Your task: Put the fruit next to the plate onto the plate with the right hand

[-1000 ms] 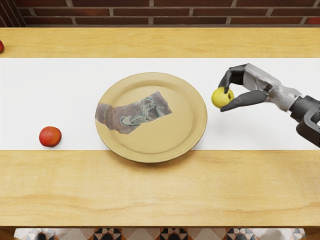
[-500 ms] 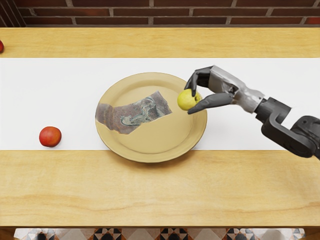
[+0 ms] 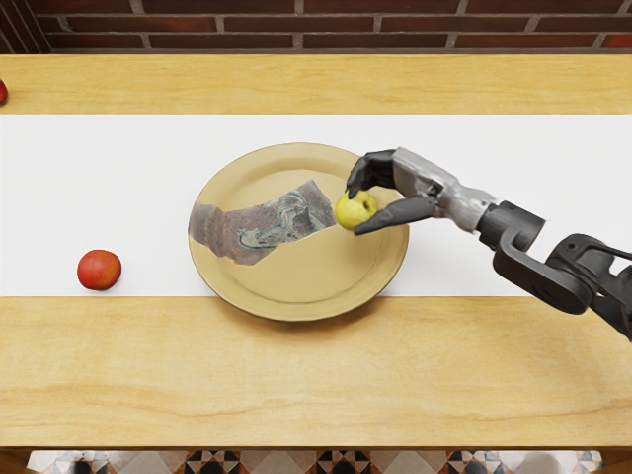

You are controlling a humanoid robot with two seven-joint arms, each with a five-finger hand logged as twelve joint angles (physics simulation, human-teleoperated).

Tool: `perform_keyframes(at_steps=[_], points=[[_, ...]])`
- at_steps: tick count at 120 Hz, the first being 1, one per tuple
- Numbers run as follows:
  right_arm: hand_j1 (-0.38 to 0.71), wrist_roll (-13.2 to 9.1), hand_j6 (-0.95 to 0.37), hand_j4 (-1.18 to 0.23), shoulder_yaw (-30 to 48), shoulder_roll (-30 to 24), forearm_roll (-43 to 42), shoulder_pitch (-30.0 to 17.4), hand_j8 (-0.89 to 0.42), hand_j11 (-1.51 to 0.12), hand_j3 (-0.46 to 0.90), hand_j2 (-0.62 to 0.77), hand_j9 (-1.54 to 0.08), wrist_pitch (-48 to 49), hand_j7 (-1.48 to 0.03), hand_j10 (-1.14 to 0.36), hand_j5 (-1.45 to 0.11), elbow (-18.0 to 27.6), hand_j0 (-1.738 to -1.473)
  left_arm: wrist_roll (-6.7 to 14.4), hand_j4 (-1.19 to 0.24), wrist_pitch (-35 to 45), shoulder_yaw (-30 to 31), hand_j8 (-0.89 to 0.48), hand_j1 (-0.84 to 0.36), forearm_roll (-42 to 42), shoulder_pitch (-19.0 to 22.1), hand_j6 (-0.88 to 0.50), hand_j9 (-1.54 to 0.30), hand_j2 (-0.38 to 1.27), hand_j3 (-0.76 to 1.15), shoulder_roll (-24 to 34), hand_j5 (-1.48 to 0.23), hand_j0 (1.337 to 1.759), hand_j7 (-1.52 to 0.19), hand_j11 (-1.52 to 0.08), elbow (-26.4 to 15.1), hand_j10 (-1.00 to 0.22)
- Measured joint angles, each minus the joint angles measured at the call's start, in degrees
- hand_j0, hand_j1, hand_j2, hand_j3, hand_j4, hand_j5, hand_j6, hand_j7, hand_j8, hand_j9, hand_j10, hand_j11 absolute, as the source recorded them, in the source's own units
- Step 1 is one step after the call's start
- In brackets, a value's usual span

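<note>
A yellow-green apple (image 3: 354, 209) is pinched between the thumb and fingers of my right hand (image 3: 373, 197), over the right part of the tan plate (image 3: 296, 286). The plate lies on the white runner and carries a grey-brown patterned print near its left centre. Whether the apple touches the plate surface I cannot tell. My right arm reaches in from the right edge. No left arm shows.
A red apple (image 3: 99, 270) lies on the white runner (image 3: 118, 178) far left of the plate. Part of another red fruit (image 3: 2, 92) peeks in at the left edge on the wooden table (image 3: 316, 375). A brick wall runs behind.
My right hand carried the yellow-green apple leftward, from right of the plate to over the plate's right part. The arm has stretched further into view.
</note>
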Motion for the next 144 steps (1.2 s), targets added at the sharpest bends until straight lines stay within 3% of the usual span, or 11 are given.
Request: perform_keyframes(at_steps=[28, 57, 71, 81, 94, 118, 129, 144], points=[[0.11, -0.89, -0.51, -0.44, 0.1, 0.07, 0.61, 0.07, -0.36, -0.58, 0.0, 0.04, -0.58, -0.01, -0.57, -0.37, -0.58, -0.03, -1.658, 0.0, -0.25, 0.0, 0.0, -0.25, 0.06, 0.0, 0.0, -0.25, -0.32, 0.05, 0.0, 0.0, -0.32, 1.658, -0.32, -0.32, 0.0, -0.24], [-0.09, -1.6, -0.25, -0.23, 1.23, -0.33, 2.39, 0.12, -0.21, -0.31, 0.0, 0.0, -0.3, 0.74, -0.3, -0.21, -0.3, 0.22, -1.658, 0.0, -0.25, 0.0, 0.0, -0.25, 0.06, 0.0, 0.0, -0.25, -0.32, 0.05, 0.0, 0.0, -0.32, 1.658, -0.32, -0.32, 0.0, -0.24], [-0.18, -1.91, -0.16, -0.15, 3.63, -4.24, 10.3, 0.11, -0.14, -0.2, 0.0, -0.01, -0.2, 10.11, -0.2, -0.14, -0.2, 0.53, -1.658, 0.0, -0.25, 0.0, 0.0, -0.25, 0.06, 0.0, 0.0, -0.25, -0.32, 0.05, 0.0, 0.0, -0.32, 1.658, -0.32, -0.32, 0.0, -0.25], [-0.22, -5.64, -0.12, -0.12, 4.39, -9.18, 20.55, 0.0, -0.11, -0.15, 0.0, -0.01, -0.15, 16.6, -0.15, -0.11, -0.15, 0.97, -1.658, 0.0, -0.25, 0.0, 0.0, -0.25, 0.06, 0.0, 0.0, -0.25, -0.32, 0.05, 0.0, 0.0, -0.32, 1.658, -0.32, -0.32, 0.0, -0.25], [-0.26, -14.32, -0.09, -0.08, 4.46, -16.02, 33.38, -0.66, -0.08, -0.11, 0.0, -0.01, -0.11, 20.02, -0.11, -0.08, -0.11, 2.72, -1.658, 0.0, -0.25, 0.0, -0.01, -0.25, 0.06, 0.0, 0.0, -0.25, -0.32, 0.05, 0.0, 0.0, -0.32, 1.658, -0.32, -0.32, 0.0, -0.24], [-0.29, -24.6, -0.06, -0.05, 4.16, -25.95, 44.23, -2.76, -0.05, -0.07, 0.0, -0.01, -0.07, 21.62, -0.07, -0.05, -0.07, 7.15, -1.658, -0.01, -0.25, 0.0, 0.0, -0.25, 0.06, 0.0, 0.0, -0.25, -0.32, 0.05, 0.0, 0.0, -0.32, 1.658, -0.32, -0.32, 0.0, -0.24], [-0.29, -27.35, -0.05, -0.05, 4.12, -27.48, 46.46, -3.59, -0.05, -0.06, 0.0, 0.0, -0.06, 21.78, -0.06, -0.05, -0.06, 8.11, -1.658, -0.01, -0.25, 0.0, -0.01, -0.25, 0.06, 0.01, 0.0, -0.25, -0.32, 0.05, 0.0, 0.0, -0.32, 1.658, -0.32, -0.32, 0.0, -0.25], [-0.3, -28.71, -0.04, -0.04, 4.14, -28.19, 47.64, -4.05, -0.04, -0.06, 0.0, -0.01, -0.06, 21.87, -0.06, -0.04, -0.06, 8.75, -1.658, -0.01, -0.25, 0.0, -0.01, -0.25, 0.06, 0.01, 0.0, -0.25, -0.32, 0.05, 0.0, 0.0, -0.32, 1.658, -0.32, -0.32, 0.0, -0.25]])
